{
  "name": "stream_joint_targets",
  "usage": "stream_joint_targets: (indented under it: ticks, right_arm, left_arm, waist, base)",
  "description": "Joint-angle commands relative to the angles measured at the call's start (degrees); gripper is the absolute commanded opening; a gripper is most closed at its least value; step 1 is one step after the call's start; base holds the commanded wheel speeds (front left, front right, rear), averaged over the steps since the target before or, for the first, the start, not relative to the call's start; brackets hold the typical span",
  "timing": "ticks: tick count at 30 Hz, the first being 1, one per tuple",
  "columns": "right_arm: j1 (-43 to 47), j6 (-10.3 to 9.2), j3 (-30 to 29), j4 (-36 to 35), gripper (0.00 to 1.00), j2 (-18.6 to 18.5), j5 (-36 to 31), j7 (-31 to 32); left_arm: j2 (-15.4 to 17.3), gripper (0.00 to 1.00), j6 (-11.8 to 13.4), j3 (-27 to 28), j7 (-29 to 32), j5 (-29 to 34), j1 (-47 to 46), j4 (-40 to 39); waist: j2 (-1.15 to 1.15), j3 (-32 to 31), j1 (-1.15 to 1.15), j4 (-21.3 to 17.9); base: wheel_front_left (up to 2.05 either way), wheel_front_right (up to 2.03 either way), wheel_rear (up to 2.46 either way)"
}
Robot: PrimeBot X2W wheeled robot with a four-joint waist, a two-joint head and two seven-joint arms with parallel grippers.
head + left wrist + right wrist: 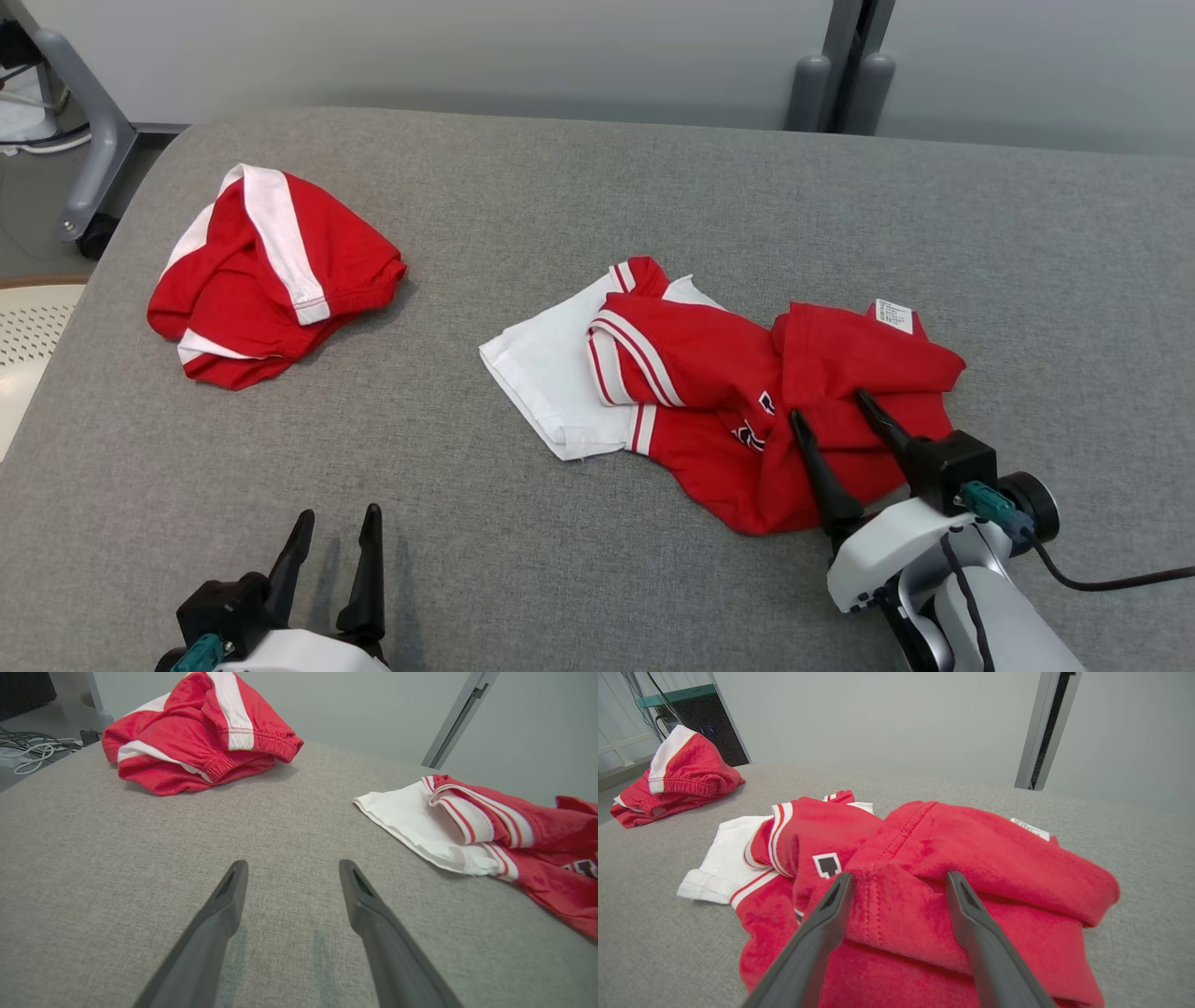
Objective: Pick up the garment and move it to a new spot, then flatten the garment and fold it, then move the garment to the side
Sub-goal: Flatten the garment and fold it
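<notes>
A crumpled red and white garment [709, 383] lies in the middle of the grey table, white cloth to the left, a small label on its far right. My right gripper [829, 413] hovers open over its near right part, fingers spread above a red fold [901, 905], gripping nothing. The same garment [490, 826] sits at the right in the left wrist view. My left gripper [338, 521] rests open near the table's front edge, left of the garment, and between its fingertips there is just bare cloth surface [292, 896].
A second bundle, red shorts with white stripes [271, 275], lies at the far left of the table [597, 187]. A grey frame post [840, 84] stands behind the table. Cables and a wheeled stand [89, 140] sit on the floor at the far left.
</notes>
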Motion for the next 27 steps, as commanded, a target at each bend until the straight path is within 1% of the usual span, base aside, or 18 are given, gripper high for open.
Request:
stream_joint_targets:
  ticks: [1, 2, 3, 4, 5, 6, 10, 11, 12, 16, 18, 22, 25, 26, 27]
  right_arm:
    - [-0.5, -0.02, -0.1, 0.4, 1.00, -0.4, -0.1, 0.0]
    - [-0.4, -0.02, -0.3, 1.0, 1.00, -0.4, -0.1, 0.0]
    - [-0.4, -0.02, -0.4, 1.5, 0.84, -0.4, 0.0, 0.0]
    - [-0.4, -0.02, -0.4, 1.7, 0.46, -0.4, -0.1, 0.0]
    - [-0.5, -0.02, -0.5, 2.1, 0.13, -0.4, -0.3, 0.0]
    - [-0.5, -0.02, -0.6, 2.6, 0.00, -0.4, 0.1, 0.0]
    - [-1.3, -0.02, -1.0, 2.3, 0.00, -0.4, 0.7, 0.0]
    - [-1.6, -0.02, -2.1, 0.4, 0.00, -0.5, 0.9, 0.0]
    - [-1.6, -0.02, -2.1, 0.4, 0.00, -0.5, 0.9, 0.0]
    - [-1.2, -0.02, -7.3, -5.3, 0.00, -0.7, 0.4, 0.0]
    - [-0.7, -0.02, -10.1, -7.5, 0.00, -1.5, -0.1, 0.0]
    - [1.2, -0.02, -15.0, -10.3, 0.00, -2.3, -0.9, 0.0]
    - [3.4, -0.02, -18.6, -11.5, 0.00, -2.2, -1.6, 0.0]
    - [4.2, -0.02, -19.7, -11.4, 0.37, -2.1, -1.9, 0.0]
    - [5.1, -0.02, -20.6, -10.8, 0.77, -2.1, -2.1, 0.0]
  left_arm:
    - [0.2, 1.00, 0.2, -0.1, 0.0, -0.5, -1.1, -0.1]
    - [0.2, 1.00, 0.3, -0.1, 0.0, -0.5, -1.3, -0.2]
    - [0.2, 1.00, 0.4, -0.1, 0.0, -0.6, -1.4, -0.3]
    - [0.2, 1.00, 0.4, -0.2, 0.0, -0.8, -1.6, -0.3]
    - [0.2, 1.00, 0.4, -0.2, 0.0, -0.9, -1.7, -0.2]
    - [0.2, 1.00, 0.4, -0.3, 0.0, -1.1, -1.7, -0.2]
    - [0.2, 1.00, 0.4, -0.5, 0.0, -1.4, -1.8, -0.2]
    - [0.2, 1.00, 0.5, -0.6, 0.0, -1.6, -2.0, -0.2]
    - [0.2, 1.00, 0.5, -0.6, 0.0, -1.6, -2.0, -0.2]
    - [0.2, 1.00, 0.3, -0.4, 0.0, -1.0, -1.7, -0.2]
    - [0.2, 1.00, 0.1, -0.4, 0.0, -0.5, -1.6, 0.0]
    - [0.2, 1.00, -0.2, -0.9, 0.0, 0.0, -1.6, 0.1]
    - [0.2, 1.00, -0.4, -1.6, 0.0, 0.2, -1.9, -0.1]
    - [0.2, 1.00, -0.5, -1.8, 0.0, 0.2, -2.0, 0.0]
    - [0.2, 1.00, -0.5, -2.1, 0.0, 0.2, -2.1, 0.1]
  waist:
    - [0.00, 0.8, 0.00, 0.5]
    - [0.00, 1.0, 0.00, 0.5]
    - [0.00, 1.1, 0.00, 0.5]
    - [0.00, 1.2, 0.00, 0.4]
    - [0.00, 1.3, 0.00, 0.3]
    - [0.00, 1.3, 0.00, 0.2]
    - [0.00, 1.5, 0.00, -0.2]
    - [0.00, 1.5, 0.00, -0.7]
    - [0.00, 1.5, 0.00, -0.7]
    - [0.00, 0.6, 0.00, -2.2]
    - [0.00, -0.1, 0.00, -3.0]
    - [0.00, -1.3, 0.00, -4.8]
    - [0.00, -1.7, 0.00, -6.2]
    - [0.00, -1.8, 0.00, -6.6]
    - [0.00, -1.8, 0.00, -7.0]
  base:
    - [0.00, 0.00, 0.00]
    - [0.00, 0.00, 0.00]
    - [0.00, 0.00, 0.00]
    - [0.00, 0.00, 0.00]
    - [0.00, 0.00, 0.00]
    - [0.00, 0.00, 0.00]
    - [0.00, 0.00, 0.00]
    - [0.00, 0.00, 0.00]
    - [0.00, 0.00, 0.00]
    - [0.00, 0.00, 0.00]
    - [0.00, 0.00, 0.00]
    - [0.00, 0.00, 0.00]
    - [0.00, 0.00, 0.00]
    - [0.00, 0.00, 0.00]
    - [0.00, 0.00, 0.00]
